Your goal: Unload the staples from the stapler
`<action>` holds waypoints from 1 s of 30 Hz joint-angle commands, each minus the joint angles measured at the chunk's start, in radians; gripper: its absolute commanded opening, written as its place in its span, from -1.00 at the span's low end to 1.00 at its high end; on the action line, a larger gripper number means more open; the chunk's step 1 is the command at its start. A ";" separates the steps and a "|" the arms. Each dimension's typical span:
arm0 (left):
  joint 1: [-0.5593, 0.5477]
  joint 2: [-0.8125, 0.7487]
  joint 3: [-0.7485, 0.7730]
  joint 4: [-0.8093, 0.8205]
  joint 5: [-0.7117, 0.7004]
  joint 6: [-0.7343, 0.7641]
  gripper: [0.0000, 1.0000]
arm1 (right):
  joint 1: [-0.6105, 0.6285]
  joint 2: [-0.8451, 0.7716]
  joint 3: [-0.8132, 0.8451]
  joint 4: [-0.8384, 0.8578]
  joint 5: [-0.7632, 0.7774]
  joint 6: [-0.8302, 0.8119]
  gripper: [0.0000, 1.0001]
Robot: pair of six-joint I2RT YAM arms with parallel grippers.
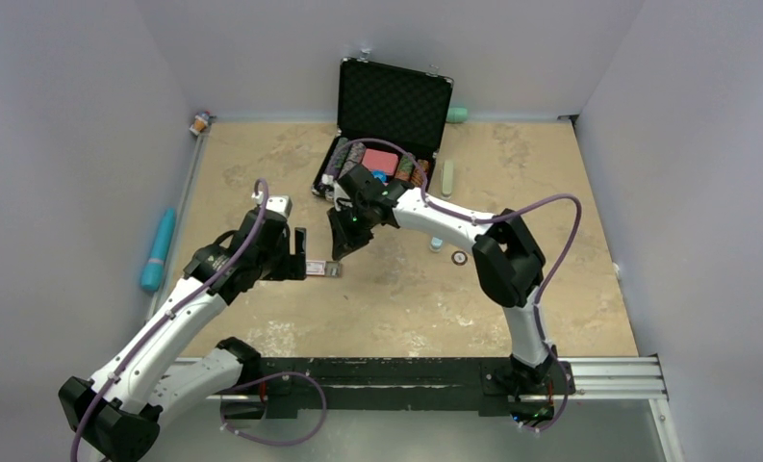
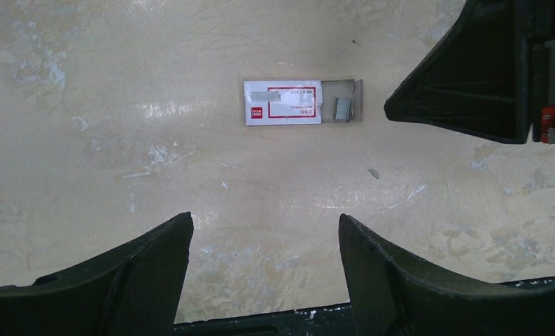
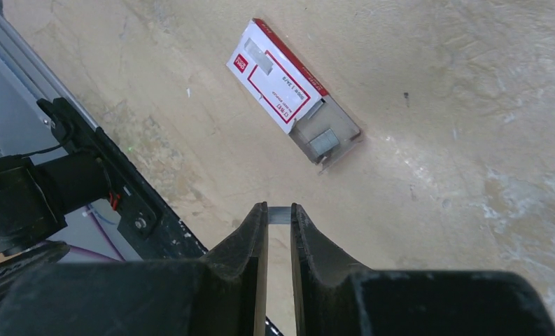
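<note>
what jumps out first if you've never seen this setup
Mid-table, the right gripper pinches a thin silver-grey strip of staples. On the table beneath it lies a small red-and-white box, its tray slid out with spare staples inside, and the left gripper hangs open above. At the far edge stands an open black case.

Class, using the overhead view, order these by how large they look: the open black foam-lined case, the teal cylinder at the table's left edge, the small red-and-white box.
Largest to smallest:
1. open black foam-lined case
2. teal cylinder
3. small red-and-white box
The gaps are plain; camera distance does not upset this order.
</note>
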State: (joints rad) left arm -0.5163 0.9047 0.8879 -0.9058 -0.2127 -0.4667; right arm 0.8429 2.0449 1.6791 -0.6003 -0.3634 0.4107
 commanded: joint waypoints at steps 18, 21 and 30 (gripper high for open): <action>0.007 -0.014 0.001 0.030 -0.003 0.017 0.60 | 0.022 0.153 0.141 0.037 0.014 0.042 -0.66; 0.006 -0.014 0.002 0.031 -0.002 0.017 0.60 | 0.021 0.161 0.140 0.036 0.011 0.043 -0.63; 0.007 -0.018 0.000 0.030 -0.001 0.019 0.60 | 0.022 0.184 0.149 0.026 0.045 0.033 -0.59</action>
State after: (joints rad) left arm -0.5163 0.9047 0.8879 -0.9054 -0.2127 -0.4667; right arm 0.8604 2.2208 1.7859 -0.5724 -0.3485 0.4515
